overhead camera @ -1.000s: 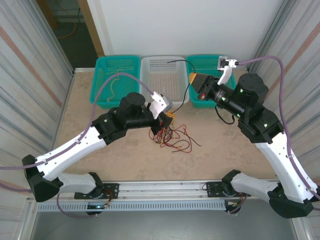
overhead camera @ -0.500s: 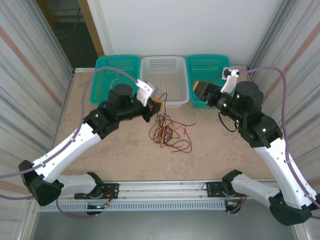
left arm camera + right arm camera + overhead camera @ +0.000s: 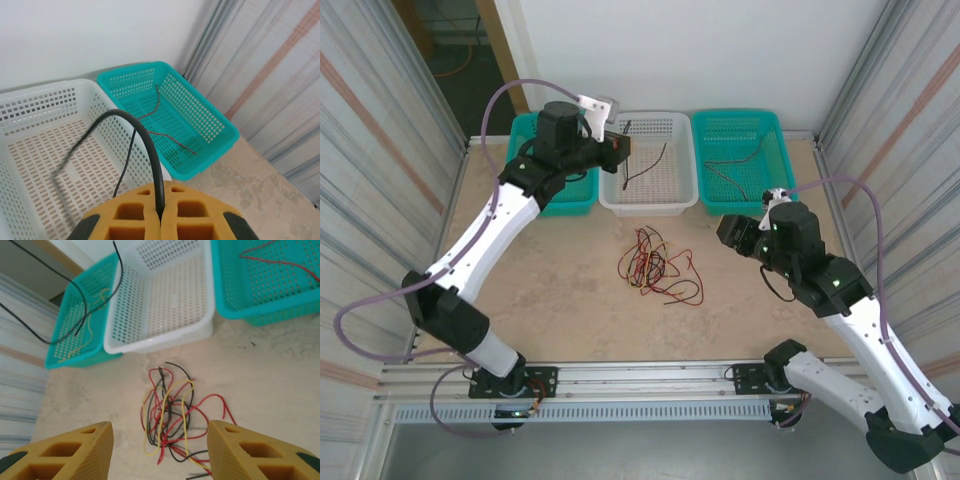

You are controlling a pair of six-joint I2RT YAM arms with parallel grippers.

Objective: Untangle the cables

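Left tool [image 3: 160, 220] clamped on one black cable [image 3: 146, 142] dangling over white basket [image 3: 650, 207]; right tool [image 3: 160, 440], fingers apart, is nearer the tangled cables [image 3: 655, 265], heaped on tabletop [image 3: 550, 290] to its left, straight ahead of it.
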